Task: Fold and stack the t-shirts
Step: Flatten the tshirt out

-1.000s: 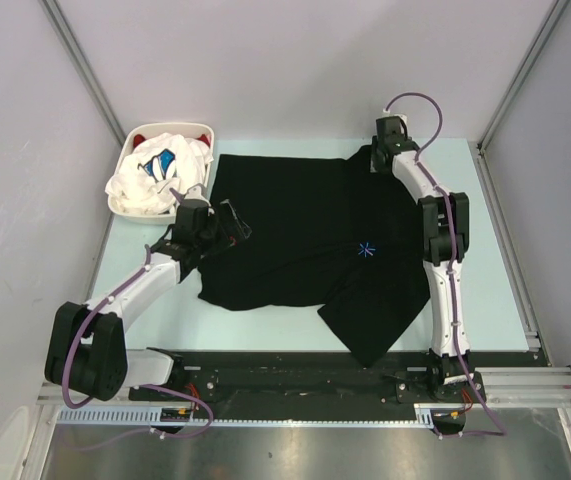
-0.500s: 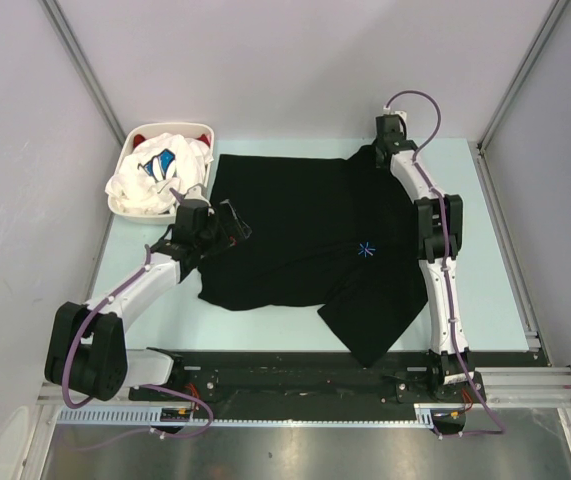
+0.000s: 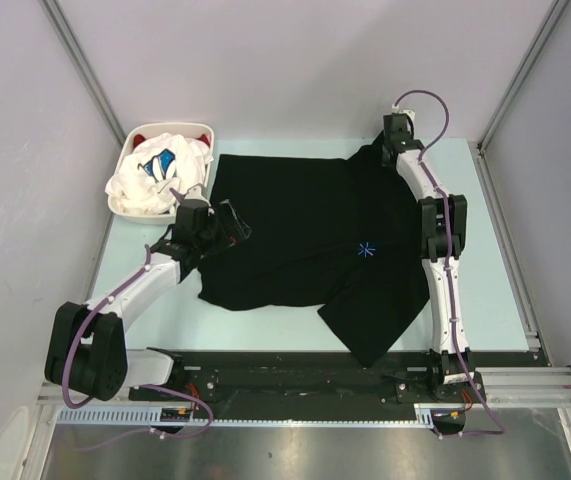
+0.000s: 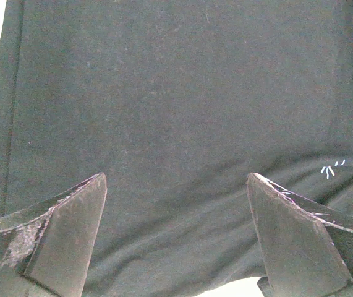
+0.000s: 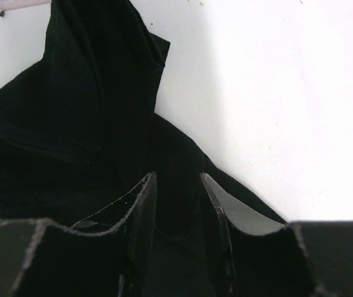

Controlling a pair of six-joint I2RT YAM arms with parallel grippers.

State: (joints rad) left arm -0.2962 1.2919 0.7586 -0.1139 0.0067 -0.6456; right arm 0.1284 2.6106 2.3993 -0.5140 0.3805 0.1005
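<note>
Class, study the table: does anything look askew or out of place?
Yes. The black t-shirt lies crooked: one flap juts out diagonally at the near right, and its far right corner is bunched against the back wall.

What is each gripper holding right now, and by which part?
Left gripper: open above the black t-shirt, holding nothing. Right gripper: part open over the shirt, with nothing between its jaws.
</note>
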